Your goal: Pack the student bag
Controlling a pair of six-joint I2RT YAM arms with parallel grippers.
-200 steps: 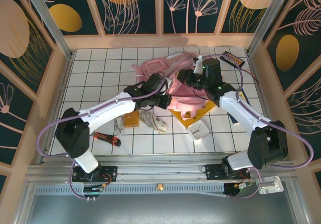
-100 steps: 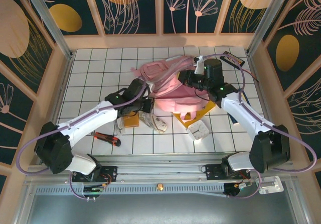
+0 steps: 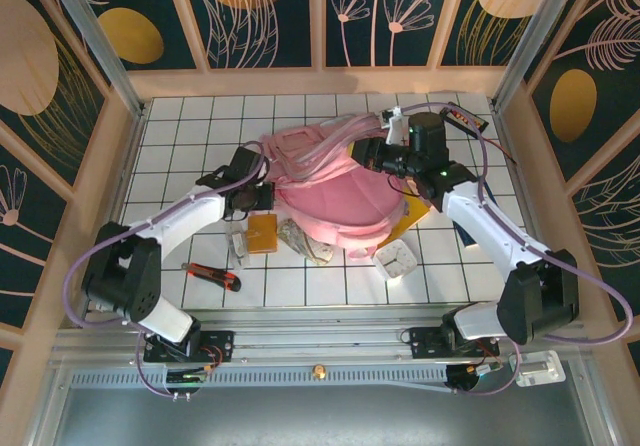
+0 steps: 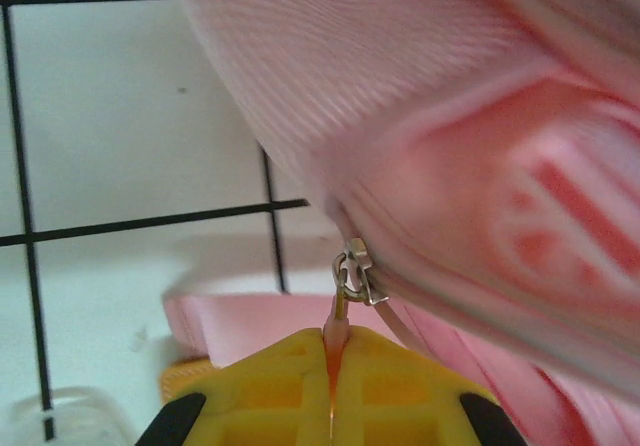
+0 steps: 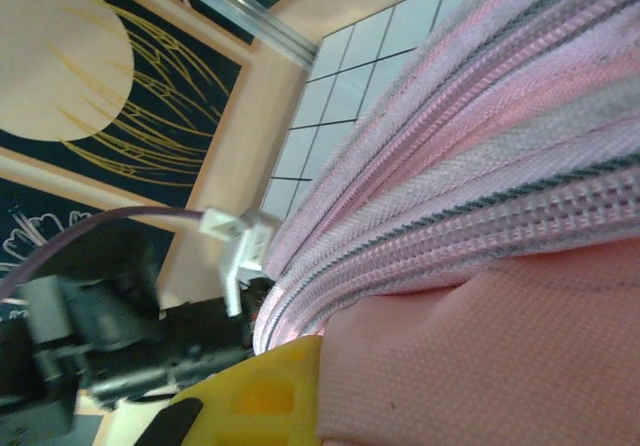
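Zipper work on the student bag [image 3: 335, 201], which lies mid-bench [image 3: 190, 131] between my 2 arms. My left tool [image 4: 332, 358] is pinched together on the zipper pull [image 4: 341, 306] at the bag's left edge. My right tool [image 3: 365, 154] is clamped on the upper fabric, with 1 yellow pad [image 5: 262, 391] against pink cloth and the other hidden. With a cutter [image 3: 212, 276] and other items loose on the bench, I judge packing far from done. The next move calls for the left tool to let go of the zipper pull while the right tool keeps the fabric taut.
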